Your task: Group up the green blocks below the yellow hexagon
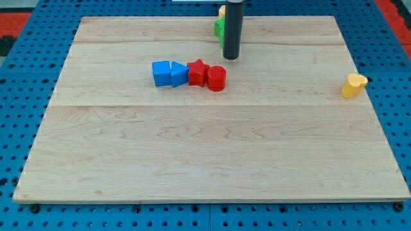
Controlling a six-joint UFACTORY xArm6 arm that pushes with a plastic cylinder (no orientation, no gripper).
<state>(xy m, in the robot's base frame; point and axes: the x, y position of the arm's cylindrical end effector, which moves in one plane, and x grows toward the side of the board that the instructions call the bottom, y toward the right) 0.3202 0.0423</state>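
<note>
My dark rod comes down at the view's top centre, and my tip (230, 57) rests on the wooden board (205, 147). Right behind the rod, on its left side, green blocks (219, 29) show only as a thin strip; their shapes and number are hidden. A bit of a yellow block (221, 11) peeks out above them at the board's top edge, its shape hidden by the rod. My tip is just below and right of the green blocks, close to them; contact cannot be told.
A blue cube (161, 73), a blue triangle (178, 74), a red star (198, 72) and a red cylinder (216, 78) lie in a touching row below-left of my tip. A yellow heart-like block (353, 85) sits at the right edge.
</note>
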